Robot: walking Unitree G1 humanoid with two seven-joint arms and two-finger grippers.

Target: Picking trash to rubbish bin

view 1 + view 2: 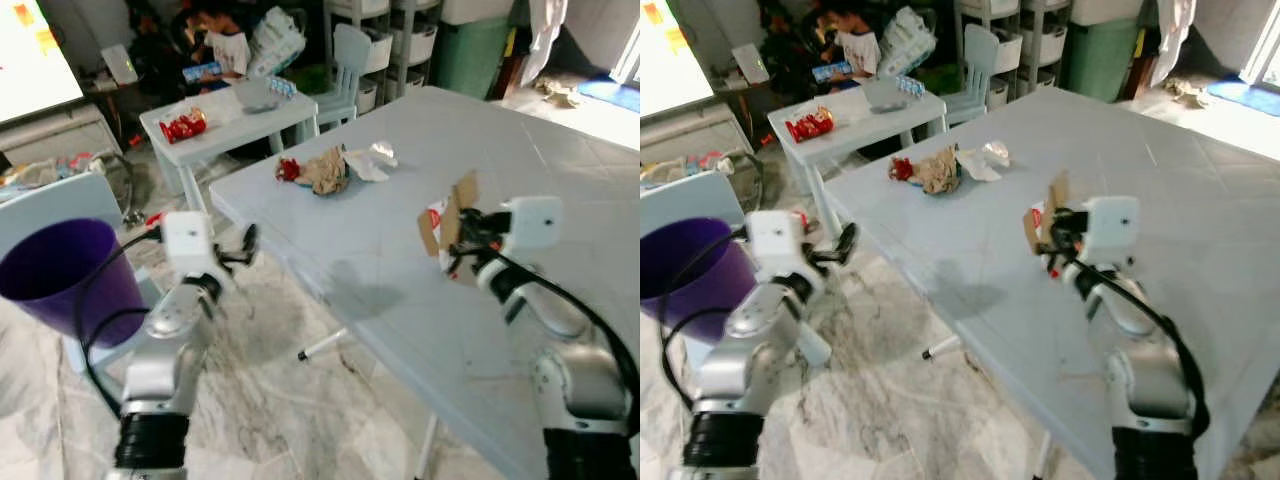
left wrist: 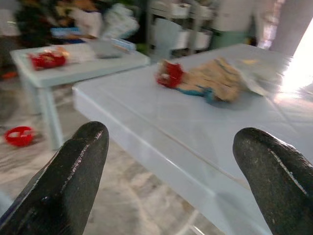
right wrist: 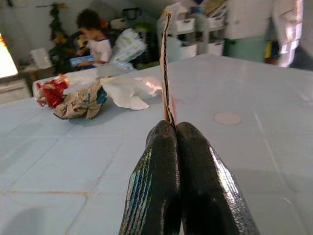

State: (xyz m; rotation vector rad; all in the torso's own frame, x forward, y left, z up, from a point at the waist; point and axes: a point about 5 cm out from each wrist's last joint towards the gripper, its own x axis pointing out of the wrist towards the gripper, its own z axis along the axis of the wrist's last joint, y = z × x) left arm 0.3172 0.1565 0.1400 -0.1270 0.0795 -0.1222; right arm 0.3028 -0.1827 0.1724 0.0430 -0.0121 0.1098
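Right claw [image 1: 458, 240] raised above the pale blue tabletop [image 1: 560, 200], fingers [image 3: 195, 186] pressed together on the lower edge of a brown cardboard scrap [image 1: 452, 222], held on edge and clear of the surface, with a bit of red and white wrapper at its base. Ahead of that claw and off toward the robot's left, a heap of trash lying on the tabletop: a crumpled brown paper wad [image 1: 327, 170] with a red wrapper [image 1: 289, 169] just beside it and a piece of white tissue [image 1: 372, 162] touching its other side.

Left claw [image 1: 246, 243] held out over the marble floor [image 1: 270, 400] just off the tabletop's near corner, fingers [image 2: 73, 176] spread wide apart, gripping nothing, aimed toward the trash heap. Purple rubbish bin [image 1: 70, 275] standing beside the left arm, on the side away from the tabletop, mouth open upward. Farther beyond the left claw, a small white table [image 1: 230, 115] carrying a red packet [image 1: 183, 125]; behind it, a seated person [image 1: 852, 42].
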